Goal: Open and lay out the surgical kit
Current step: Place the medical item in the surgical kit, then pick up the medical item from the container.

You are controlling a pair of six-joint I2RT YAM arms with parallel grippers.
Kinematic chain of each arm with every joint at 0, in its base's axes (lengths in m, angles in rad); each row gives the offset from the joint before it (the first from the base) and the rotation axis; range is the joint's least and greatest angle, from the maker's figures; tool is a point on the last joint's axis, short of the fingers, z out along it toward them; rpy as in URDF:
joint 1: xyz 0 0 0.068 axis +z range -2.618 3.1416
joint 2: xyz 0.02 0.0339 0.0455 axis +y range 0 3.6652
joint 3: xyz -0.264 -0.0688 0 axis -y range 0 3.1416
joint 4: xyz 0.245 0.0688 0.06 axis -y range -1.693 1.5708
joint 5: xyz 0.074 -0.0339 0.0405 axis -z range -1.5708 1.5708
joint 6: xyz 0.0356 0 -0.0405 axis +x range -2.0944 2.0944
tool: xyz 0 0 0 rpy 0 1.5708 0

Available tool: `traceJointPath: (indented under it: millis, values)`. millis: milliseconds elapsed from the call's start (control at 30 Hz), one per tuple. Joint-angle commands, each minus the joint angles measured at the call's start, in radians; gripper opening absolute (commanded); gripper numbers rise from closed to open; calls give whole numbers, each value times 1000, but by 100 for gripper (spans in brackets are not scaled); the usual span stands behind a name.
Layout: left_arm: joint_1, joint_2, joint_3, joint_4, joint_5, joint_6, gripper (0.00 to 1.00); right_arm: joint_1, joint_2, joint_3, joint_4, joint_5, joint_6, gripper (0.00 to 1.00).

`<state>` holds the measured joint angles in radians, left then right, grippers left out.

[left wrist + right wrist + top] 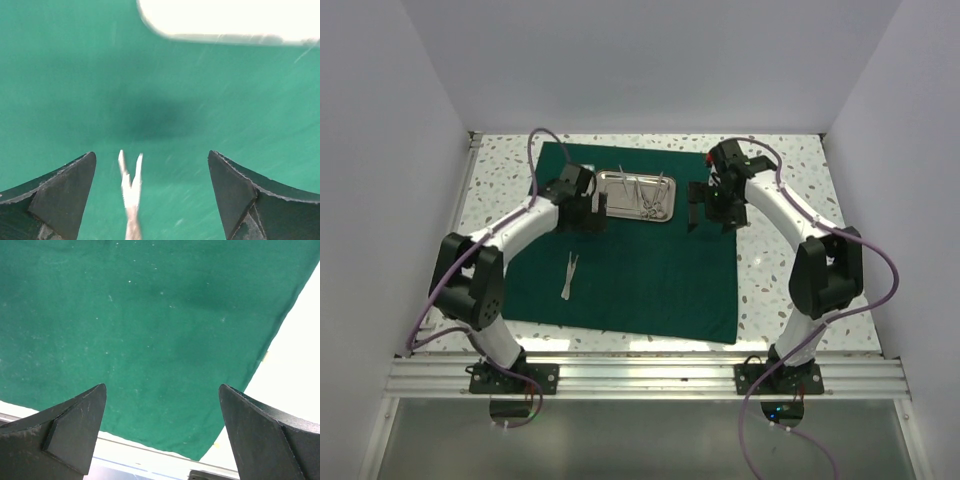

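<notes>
Your left gripper (151, 156) stands with its fingers spread wide and nothing between them. In its wrist view the tweezers (131, 192) show blurred in the gap, tips pointing away from the camera, and they lie on the green cloth (650, 280) rather than in any grip. From above you see the cloth spread flat on the speckled table (500, 170), and the tweezers on its left part, toward the near edge and clear of the gripper. The steel tray (613, 205) sits at the far side of the cloth, just beside your left gripper, and it holds the ring-handled instruments (647, 198) — how many, you cannot tell from this height. Your right gripper (162, 386) is also fully open and holds nothing. It hangs over the right part of the cloth, to the right of the tray and apart from it. Its wrist view shows bare cloth, the cloth's edge against the pale table, and a strip of metal rail (150, 452) at the bottom.
</notes>
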<state>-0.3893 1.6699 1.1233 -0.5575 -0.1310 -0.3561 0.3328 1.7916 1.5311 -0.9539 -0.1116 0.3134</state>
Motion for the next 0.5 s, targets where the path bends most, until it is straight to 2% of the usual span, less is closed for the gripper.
traceJointPath:
  millis: [0, 67, 167, 233, 267, 400, 467]
  values:
    - [-3, 60, 238, 27, -7, 9, 97, -3, -80, -11, -2, 24, -17, 98]
    - [-2, 160, 340, -2, -15, 2, 92, -5, -92, -23, -3, 32, -17, 98]
    - [-2, 324, 624, -47, -22, -21, 84, -3, -135, -51, -6, 46, -20, 98]
    - [-3, 443, 723, -56, -27, -32, 81, -3, -156, -83, -6, 55, -19, 98]
    - [-3, 485, 825, -76, -30, -46, 79, -5, -169, -94, -8, 59, -17, 98]
    - [-3, 701, 1042, -122, -38, -64, 74, -3, -239, -158, -20, 79, -13, 98]
    - [-5, 743, 1108, -125, -44, -72, 74, -6, -262, -176, -29, 85, -10, 98]
